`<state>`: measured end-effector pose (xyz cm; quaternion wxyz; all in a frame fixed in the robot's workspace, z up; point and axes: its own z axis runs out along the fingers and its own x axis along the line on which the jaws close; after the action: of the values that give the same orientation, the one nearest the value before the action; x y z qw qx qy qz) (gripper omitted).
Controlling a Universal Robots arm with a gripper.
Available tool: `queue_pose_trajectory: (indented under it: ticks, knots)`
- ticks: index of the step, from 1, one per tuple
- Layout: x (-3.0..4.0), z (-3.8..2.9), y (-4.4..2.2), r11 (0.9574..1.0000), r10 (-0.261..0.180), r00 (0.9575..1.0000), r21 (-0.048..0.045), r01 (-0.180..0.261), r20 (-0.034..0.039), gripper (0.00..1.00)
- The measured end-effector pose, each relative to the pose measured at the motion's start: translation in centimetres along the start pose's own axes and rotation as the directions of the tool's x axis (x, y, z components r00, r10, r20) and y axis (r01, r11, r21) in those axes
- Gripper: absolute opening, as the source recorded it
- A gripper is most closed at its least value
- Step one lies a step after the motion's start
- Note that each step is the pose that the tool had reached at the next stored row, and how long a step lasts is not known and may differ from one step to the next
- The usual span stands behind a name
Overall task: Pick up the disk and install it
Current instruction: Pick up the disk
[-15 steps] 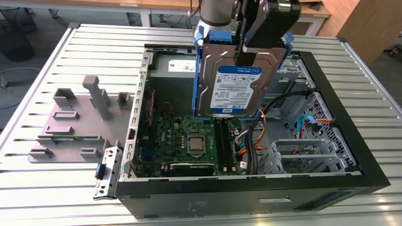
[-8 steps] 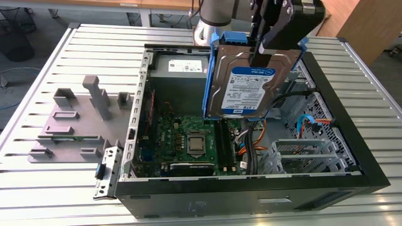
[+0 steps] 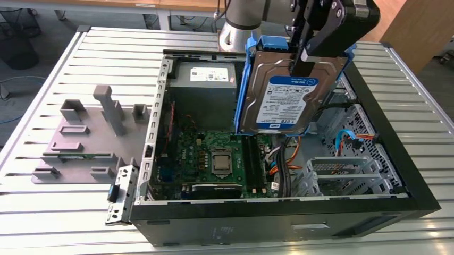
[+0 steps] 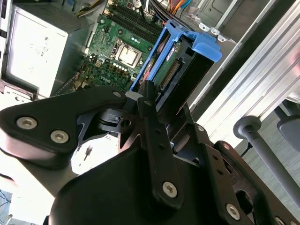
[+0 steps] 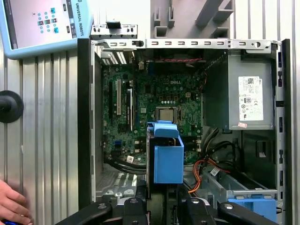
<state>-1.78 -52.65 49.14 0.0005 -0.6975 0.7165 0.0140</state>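
Disk (image 3: 287,98) over open case (image 3: 284,215), motherboard (image 3: 212,159) inside

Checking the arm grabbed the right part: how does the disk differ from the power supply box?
The disk hangs on edge above the case, clamped in the gripper; the power supply box sits in a case corner. The disk is thin, with blue side rails and a white-and-blue label; the box is bulkier, with a white sticker. Both are grey metal.

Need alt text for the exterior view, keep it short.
The pincer holds the disk roughly upright, label facing the camera, above the open computer case. Inside are the motherboard and a grey power supply; a grey fixture sits on the slatted table at the exterior view's left.
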Motion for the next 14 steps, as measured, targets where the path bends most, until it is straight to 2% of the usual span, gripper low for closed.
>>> queue_pose_trajectory:
  ticks: [5, 14]
  knots:
    - [0.35, -0.01, -0.02, 1.0, 0.0, 1.0, 0.0, 0.0, -0.0002, 0.35]
    - [1.88, -0.02, -0.06, 1.0, 0.001, 1.0, 0.0, -0.001, -0.0001, 0.35]
